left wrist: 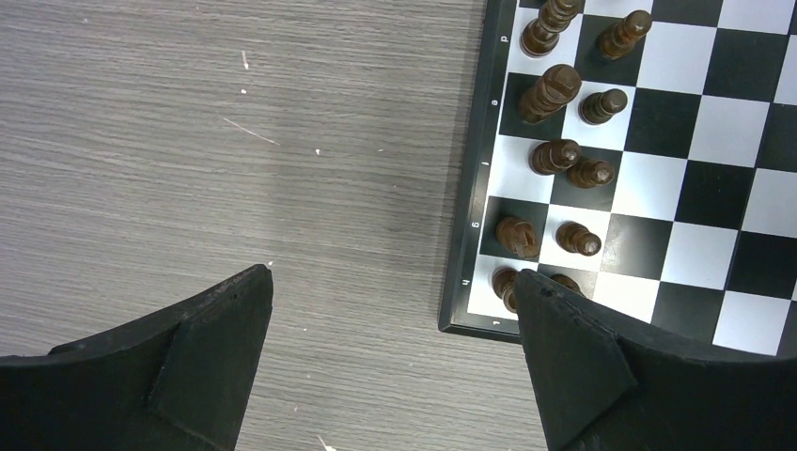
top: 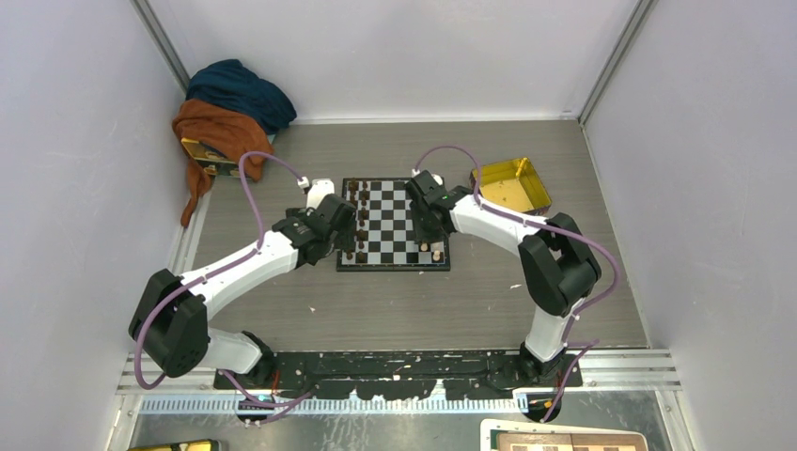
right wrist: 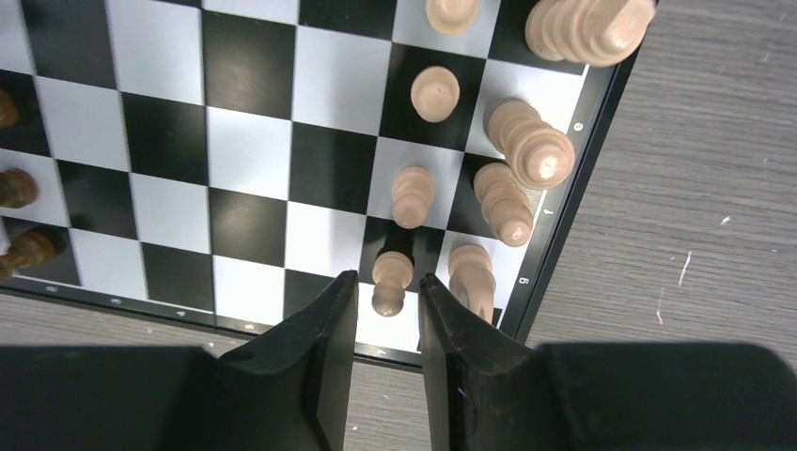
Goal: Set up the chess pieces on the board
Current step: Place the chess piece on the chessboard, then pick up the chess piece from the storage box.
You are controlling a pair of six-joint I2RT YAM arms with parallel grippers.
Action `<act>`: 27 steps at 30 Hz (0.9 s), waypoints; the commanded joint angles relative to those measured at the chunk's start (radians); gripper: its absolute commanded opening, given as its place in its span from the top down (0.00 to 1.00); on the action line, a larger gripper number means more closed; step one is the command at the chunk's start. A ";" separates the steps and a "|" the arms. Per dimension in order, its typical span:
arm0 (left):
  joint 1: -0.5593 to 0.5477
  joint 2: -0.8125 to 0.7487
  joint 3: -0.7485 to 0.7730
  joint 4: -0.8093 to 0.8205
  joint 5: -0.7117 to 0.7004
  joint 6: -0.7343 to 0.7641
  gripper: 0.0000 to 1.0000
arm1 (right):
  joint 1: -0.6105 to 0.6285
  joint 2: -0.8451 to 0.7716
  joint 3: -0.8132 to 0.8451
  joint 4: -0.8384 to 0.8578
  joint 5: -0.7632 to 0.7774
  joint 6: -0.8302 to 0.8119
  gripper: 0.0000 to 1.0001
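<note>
Right gripper [right wrist: 387, 282] stands parted either side of a tan pawn [right wrist: 392, 271], not pinching it. I lift straight up without nudging it; left gripper [left wrist: 395, 274] is spread wide

Flat square chessboard [right wrist: 246, 148] of black and pale grey-white checks with a dark lettered border, lying on a grey wood-grain table [right wrist: 695, 188]. Eight light-tan wooden chess pieces [right wrist: 531, 148], upright, in two files along the board's right edge, with the taller ones outermost. Three dark brown wooden chess pieces [right wrist: 15, 188], partly cut off at the left margin. Black two-finger right gripper [right wrist: 387, 293], jaws parted, flanking one small tan pawn [right wrist: 391, 274] that stands near the board's corner; neither finger plainly touches it.
</note>
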 commanded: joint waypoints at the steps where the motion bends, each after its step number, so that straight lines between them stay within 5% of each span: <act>1: -0.002 -0.016 0.017 0.013 -0.037 0.006 0.00 | 0.007 -0.104 0.095 -0.029 -0.006 -0.016 0.64; 11: -0.003 -0.030 0.031 0.005 -0.048 0.008 0.00 | -0.020 -0.219 0.191 -0.059 0.190 0.041 0.67; 17: -0.003 -0.042 0.033 -0.002 -0.059 0.004 0.00 | -0.161 -0.192 0.220 -0.083 0.335 0.105 0.67; 27: -0.003 -0.044 0.027 -0.017 -0.070 -0.001 0.00 | -0.417 -0.104 0.189 -0.045 0.294 0.227 0.66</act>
